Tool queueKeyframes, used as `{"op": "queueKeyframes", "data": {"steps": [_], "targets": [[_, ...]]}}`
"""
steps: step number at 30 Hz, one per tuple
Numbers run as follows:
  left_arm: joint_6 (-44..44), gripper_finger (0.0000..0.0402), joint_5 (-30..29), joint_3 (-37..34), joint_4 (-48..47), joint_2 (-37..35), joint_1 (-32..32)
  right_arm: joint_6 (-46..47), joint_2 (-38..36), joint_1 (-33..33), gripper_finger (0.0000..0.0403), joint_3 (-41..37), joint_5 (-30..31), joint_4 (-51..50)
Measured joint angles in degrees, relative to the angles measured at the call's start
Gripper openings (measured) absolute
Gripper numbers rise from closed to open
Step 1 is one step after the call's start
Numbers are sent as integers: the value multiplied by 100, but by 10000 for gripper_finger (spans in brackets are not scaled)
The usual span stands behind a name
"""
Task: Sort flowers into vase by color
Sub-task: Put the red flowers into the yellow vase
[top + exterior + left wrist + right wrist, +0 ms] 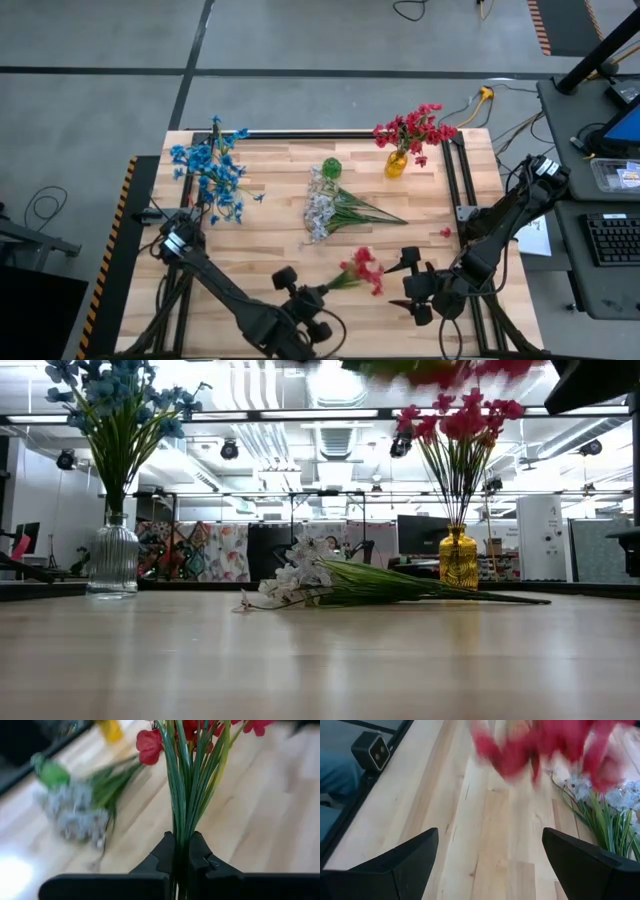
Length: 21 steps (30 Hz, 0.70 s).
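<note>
My left gripper is shut on a red flower spray, held over the near middle of the table. My right gripper stands open just right of it, the blurred red blossoms ahead of its fingers and nothing between them. A white flower bunch lies on its side mid-table, its stems flat on the wood. Blue flowers stand in a clear vase at the far left. Red flowers stand in a yellow vase at the far right. My left gripper pinches the red spray's bundled green stems between its two fingers, near the stems' lower end. The fingers come from the table's near left, slanting down, and the stems run on past the fingertips. The spray is lifted clear of the table, blossoms foremost.
A small green vase stands just beyond the white bunch. A loose red petal lies on the wood at the right. Black rails frame the table's sides. Bare wood lies along the near left of the table.
</note>
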Motion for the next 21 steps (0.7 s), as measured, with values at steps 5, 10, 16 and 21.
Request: {"op": "queueKeyframes", "data": {"steps": [5, 10, 16, 21], "targets": [[1081, 0, -686, 657, -26, -2, -192, 92, 0, 58, 350, -231, 0, 40], [1650, 0, -1231, 991, -9, -5, -371, -217, 0, 51, 350, -707, 19, 1093], [1830, 0, -1297, 741, -52, -7, -373, -1042, 0, 21, 350, -1304, 516, 2886], [1849, 0, -949, 123, 48, -7, -152, -1220, 0, 27, 350, -1476, 605, 3300]]}}
